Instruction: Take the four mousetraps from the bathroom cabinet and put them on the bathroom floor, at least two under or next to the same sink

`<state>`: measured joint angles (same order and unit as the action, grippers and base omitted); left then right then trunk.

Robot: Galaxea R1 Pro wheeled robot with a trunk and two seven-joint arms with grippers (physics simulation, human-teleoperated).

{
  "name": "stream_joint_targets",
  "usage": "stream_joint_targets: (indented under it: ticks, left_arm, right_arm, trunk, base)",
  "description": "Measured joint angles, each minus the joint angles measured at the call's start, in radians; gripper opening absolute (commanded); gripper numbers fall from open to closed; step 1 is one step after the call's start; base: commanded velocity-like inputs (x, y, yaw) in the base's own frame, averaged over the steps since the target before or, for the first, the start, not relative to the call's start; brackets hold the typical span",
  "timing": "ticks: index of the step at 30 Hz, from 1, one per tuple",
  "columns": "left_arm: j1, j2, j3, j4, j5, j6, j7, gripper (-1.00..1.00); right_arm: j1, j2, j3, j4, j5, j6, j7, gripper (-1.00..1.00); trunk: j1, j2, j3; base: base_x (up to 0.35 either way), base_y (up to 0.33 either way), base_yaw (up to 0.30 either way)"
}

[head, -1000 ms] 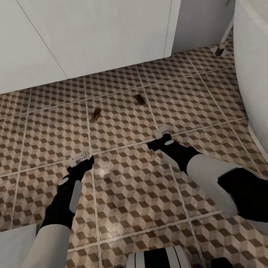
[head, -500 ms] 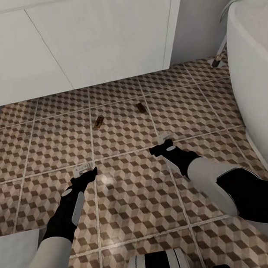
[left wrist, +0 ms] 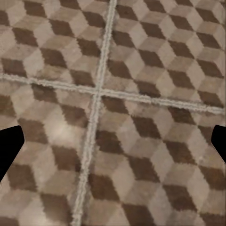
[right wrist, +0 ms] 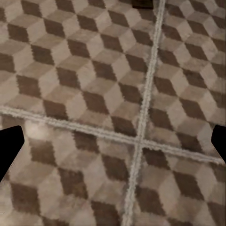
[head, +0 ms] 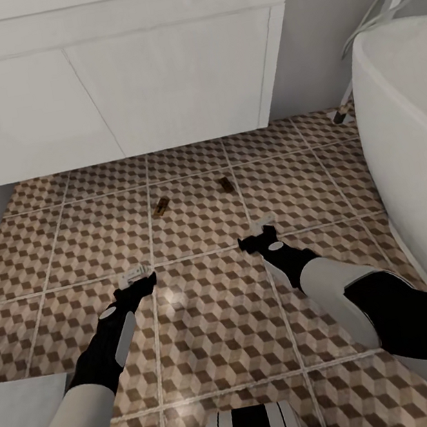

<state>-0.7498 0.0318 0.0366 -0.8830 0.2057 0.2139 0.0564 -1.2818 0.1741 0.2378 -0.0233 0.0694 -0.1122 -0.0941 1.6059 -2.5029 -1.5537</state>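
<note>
Two mousetraps (head: 161, 206) are seen lying on the bathroom floor (head: 219, 324) in the upper middle of the head view, one left, the other (head: 225, 183) right, apart from each other and near the white vanity (head: 149, 85) that fills the upper frame. With two set down close to that unit, half of the task is judged done; two more are presumably left to be fetched from the cabinet. The left claw (head: 136, 277) and right claw (head: 257, 233) are held low over the tiles, both spread open and empty, as the dark fingertips at the edges of each wrist view suggest. Against the earlier frames, the whole view has shifted: more of the vanity top and of the bathtub (head: 403, 138) at the right is taken in, so the camera has been tilted up, not the traps.
</note>
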Motion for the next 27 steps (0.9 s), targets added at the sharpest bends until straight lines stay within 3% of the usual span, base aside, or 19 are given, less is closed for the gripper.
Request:
stream_joint_targets:
  ticks: [13,27]
  left_arm:
    - [0.002,0.0,0.0,0.002,0.0,0.0,0.0,1.0]
    - [0.017,0.0,0.0,0.019,0.0,-0.001,-0.001,1.0]
  right_arm:
    - [0.032,0.0,0.0,0.002,0.0,-0.012,0.002,1.0]
    - [0.082,0.0,-0.001,0.002,0.001,-0.019,0.006,1.0]
  trunk:
    - [-0.006,0.003,0.05]
    - [-0.059,0.101,0.094]
  base:
    - [0.0,0.0,0.0]
    - [0.0,0.0,0.0]
